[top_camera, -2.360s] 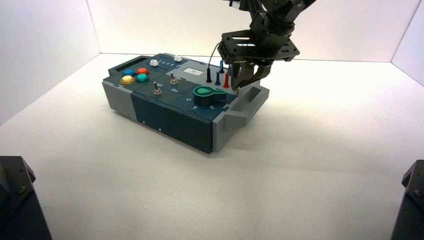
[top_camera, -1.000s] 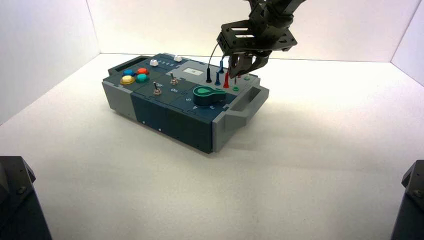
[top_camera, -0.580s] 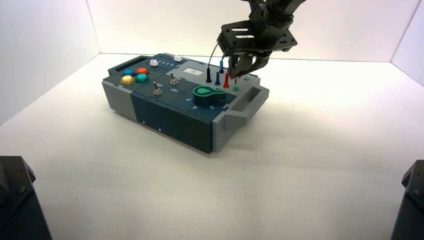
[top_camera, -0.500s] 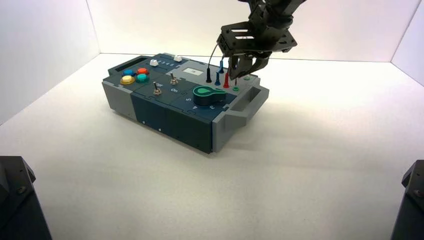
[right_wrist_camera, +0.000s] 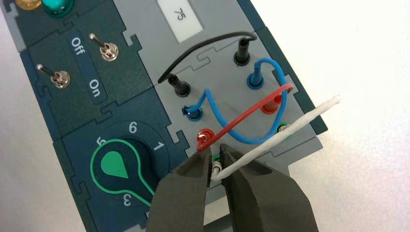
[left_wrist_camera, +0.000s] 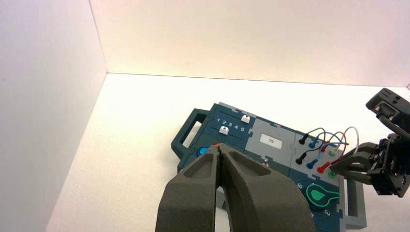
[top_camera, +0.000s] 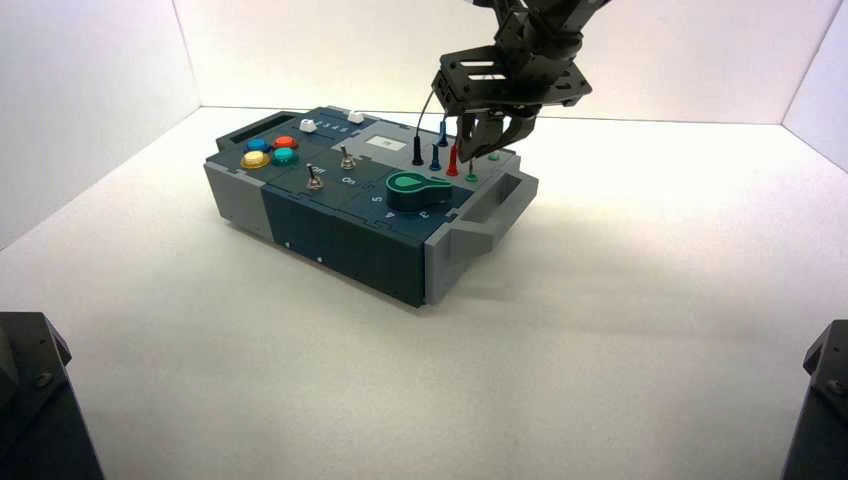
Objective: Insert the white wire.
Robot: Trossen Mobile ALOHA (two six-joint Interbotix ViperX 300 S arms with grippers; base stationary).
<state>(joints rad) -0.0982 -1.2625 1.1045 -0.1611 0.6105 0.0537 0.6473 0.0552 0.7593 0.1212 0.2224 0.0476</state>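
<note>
A: Right claw?
B: We log it clenched on the white wire, at the plug end with its metal pin, above the box's grey socket panel beside the red wire. The wire's other end sits in a green socket.
A: Left claw?
B: Fingers pressed together, grasping nothing, well apart from the panel.

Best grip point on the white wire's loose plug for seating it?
Grip the white wire on its slim pale plug just behind the metal pin, coming from above. The right gripper already pinches there, above the green socket; the far end sits in the other green socket, so the cable arches.
</note>
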